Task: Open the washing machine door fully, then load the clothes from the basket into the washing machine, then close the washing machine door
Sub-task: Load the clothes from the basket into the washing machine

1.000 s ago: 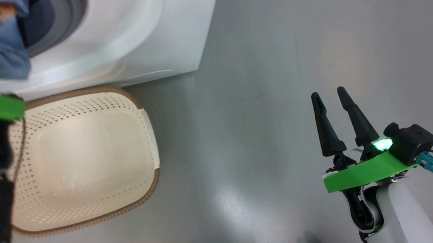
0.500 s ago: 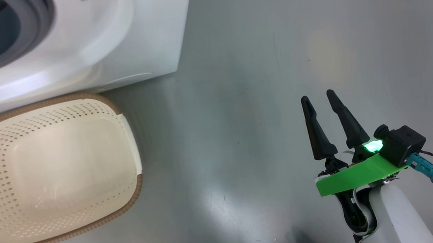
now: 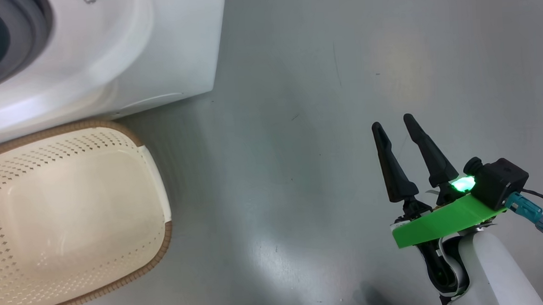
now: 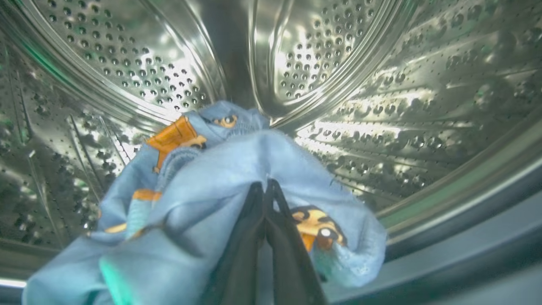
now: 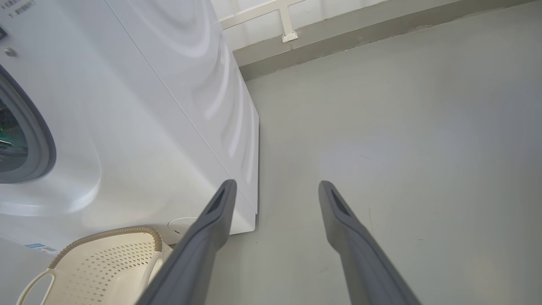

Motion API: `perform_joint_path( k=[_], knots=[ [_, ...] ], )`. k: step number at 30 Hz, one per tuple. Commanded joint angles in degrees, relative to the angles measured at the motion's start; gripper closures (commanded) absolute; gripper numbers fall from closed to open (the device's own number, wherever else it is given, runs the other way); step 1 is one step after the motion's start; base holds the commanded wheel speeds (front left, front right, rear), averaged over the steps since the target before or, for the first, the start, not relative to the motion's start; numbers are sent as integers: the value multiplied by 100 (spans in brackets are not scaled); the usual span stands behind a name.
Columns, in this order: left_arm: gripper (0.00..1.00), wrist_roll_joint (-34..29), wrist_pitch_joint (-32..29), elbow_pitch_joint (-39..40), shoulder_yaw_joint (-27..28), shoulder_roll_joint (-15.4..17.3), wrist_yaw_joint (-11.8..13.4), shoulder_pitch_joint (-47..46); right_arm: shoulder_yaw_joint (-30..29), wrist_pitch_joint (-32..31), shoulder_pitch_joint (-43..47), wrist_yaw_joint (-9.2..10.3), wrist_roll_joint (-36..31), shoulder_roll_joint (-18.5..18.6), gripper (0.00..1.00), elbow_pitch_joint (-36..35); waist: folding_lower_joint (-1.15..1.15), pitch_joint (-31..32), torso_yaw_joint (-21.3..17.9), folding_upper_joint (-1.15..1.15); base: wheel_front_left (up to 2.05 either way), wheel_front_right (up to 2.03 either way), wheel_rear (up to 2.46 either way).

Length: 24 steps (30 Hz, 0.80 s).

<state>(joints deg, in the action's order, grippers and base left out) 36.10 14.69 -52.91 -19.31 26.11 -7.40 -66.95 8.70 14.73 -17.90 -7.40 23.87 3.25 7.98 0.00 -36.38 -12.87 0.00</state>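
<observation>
Since a second ago the left pincer (image 4: 266,185) has gone from the mouth of the washing machine (image 3: 168,46) right into its shiny steel drum (image 4: 322,51), and it took the clothes (image 4: 203,203) along. Its two fingers are squeezed tight on the blue cloth, which hangs over them inside the drum. Close to the robot, the right pincer (image 3: 392,123) hovers over the grey floor (image 3: 298,123) with its fingers spread wide apart, free in the air. Farther off to the left sits the basket (image 3: 162,242), its bare bottom showing, just beside the front of the washing machine. Past that is the grey rubber ring (image 3: 37,30) round the machine's mouth.
</observation>
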Motion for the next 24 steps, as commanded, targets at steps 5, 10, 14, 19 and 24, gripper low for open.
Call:
perform_joint_path(
  k=[5,10,14,19,24],
  knots=[
    [73,215,-64,-467,-385,332,-9,-253,141,27,9,-9,16,-36,0,-92,0,35,28,0,0,0,0],
    [0,516,-170,-703,-827,357,-9,-367,134,27,15,-9,24,-36,0,-84,0,72,62,0,0,0,0],
    [0,795,-140,-745,-1063,375,-9,-422,112,27,6,-9,9,-36,0,-90,0,79,103,0,0,0,0],
    [0,1163,-18,-586,-1242,380,-9,-320,55,27,18,-9,-25,-36,0,-95,0,115,176,0,0,0,0],
    [0,1397,26,-264,-1237,419,-9,-80,-16,27,51,-9,-73,-37,0,-107,0,165,273,0,0,0,0]
  ],
)
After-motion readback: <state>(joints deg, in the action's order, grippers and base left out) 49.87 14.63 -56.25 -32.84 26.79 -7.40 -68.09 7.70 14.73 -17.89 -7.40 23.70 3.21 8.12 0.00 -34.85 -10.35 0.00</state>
